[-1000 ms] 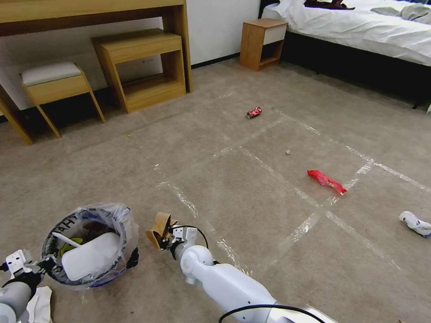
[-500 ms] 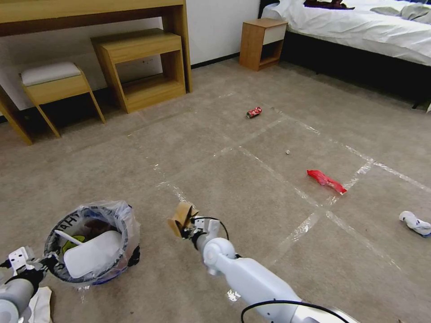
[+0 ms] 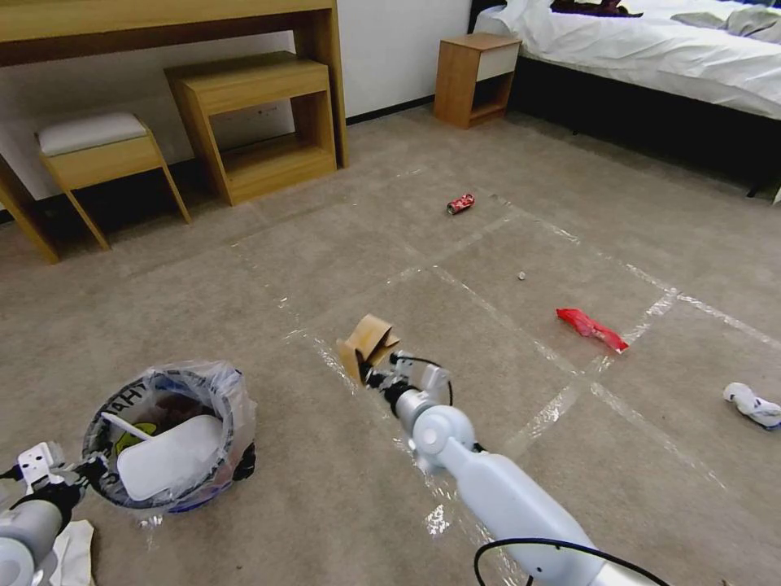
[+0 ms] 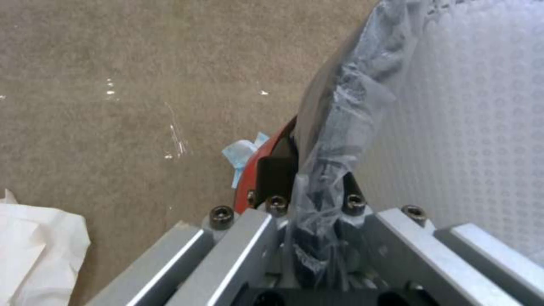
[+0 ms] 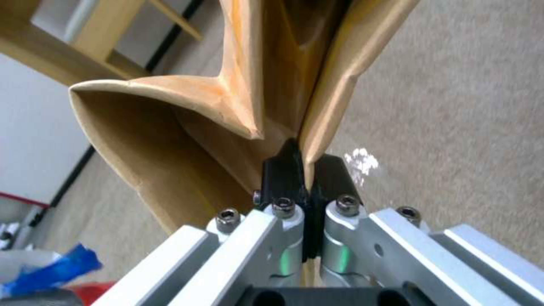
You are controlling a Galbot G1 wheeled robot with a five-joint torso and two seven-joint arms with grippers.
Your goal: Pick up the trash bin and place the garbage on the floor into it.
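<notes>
The trash bin [image 3: 167,439] sits low on the robot's left, its black rim pinched through the crinkly clear liner by the left gripper [image 4: 306,182]. It is already partly loaded — a flat white slipper [image 3: 167,456] lies slanted across the opening with a thin stick [image 3: 122,423] beside it. I cannot tell whether the bin rests on the floor [image 3: 325,244] or hangs just off it.

Out in front, the right gripper [image 5: 306,170] has its black fingers pressed together on a wall of the torn tan carton [image 3: 368,342], holding it up off the carpet, well apart from the bin and to its right. So that piece is picked but not yet dropped in.

Plenty is left, by my reckoning: a crushed red can [image 3: 460,203] far ahead, a twisted red wrapper [image 3: 591,327] on the tape grid to the right, a crumpled white tissue [image 3: 752,404] near the right edge, and a tiny pale scrap [image 3: 521,275] between can and wrapper. A white sheet [image 3: 69,553] lies on the carpet just beside the left arm.

The carton is stiff, folded card with curled open flaps; the liner is thin and wrinkled; the slipper sole shows a dimpled texture up close — the floor is short-pile grey-beige carpet crossed by shiny tape strips.
</notes>
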